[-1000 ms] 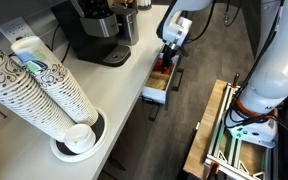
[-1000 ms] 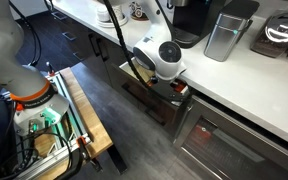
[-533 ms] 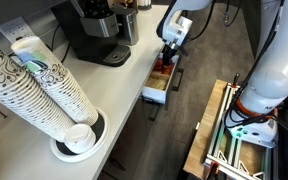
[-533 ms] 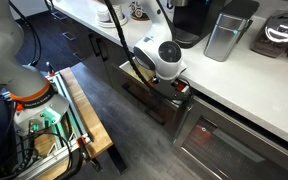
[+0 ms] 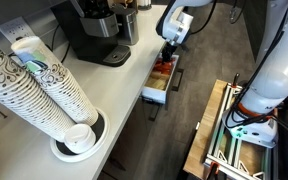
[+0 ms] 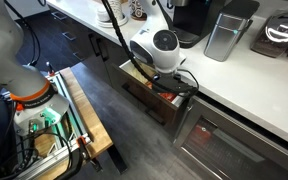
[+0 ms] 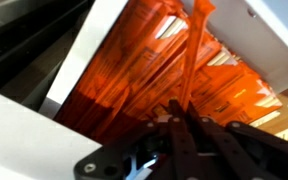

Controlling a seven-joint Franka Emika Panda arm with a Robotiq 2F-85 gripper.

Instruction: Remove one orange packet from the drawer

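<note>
Your gripper (image 7: 180, 122) is clamped on the packet (image 7: 192, 55). In the wrist view the dark metal fingers (image 7: 164, 128) meet on its near end, the jaws drawn together with only the thin strip between them.

The packet is a slim, flat orange stick of glossy, slightly see-through film, and its far tip flares out a little. Its long axis runs straight away from your fingertips toward the top of that view, leaning a touch right. That puts it at a clear angle to the packets beneath it. It sits over the orange section of the drawer (image 7: 102, 45). You cannot tell whether its far tip touches the heap below.

The drawer is long and narrow, with smooth white walls. Inside lies a bed of orange packets (image 7: 124, 90) in the same shiny film, packed side by side lengthwise. Something paler, perhaps tan, shows at the right edge (image 7: 274, 100).

In both exterior views the gripper (image 5: 168, 52) (image 6: 167, 82) hangs just above the open drawer (image 5: 156, 93) (image 6: 142, 92), which juts out from under the white counter (image 5: 119, 80). There the packet is too small to make out.

On the counter stand a black coffee machine (image 5: 94, 30) and a leaning stack of printed paper cups (image 5: 39, 85).
</note>
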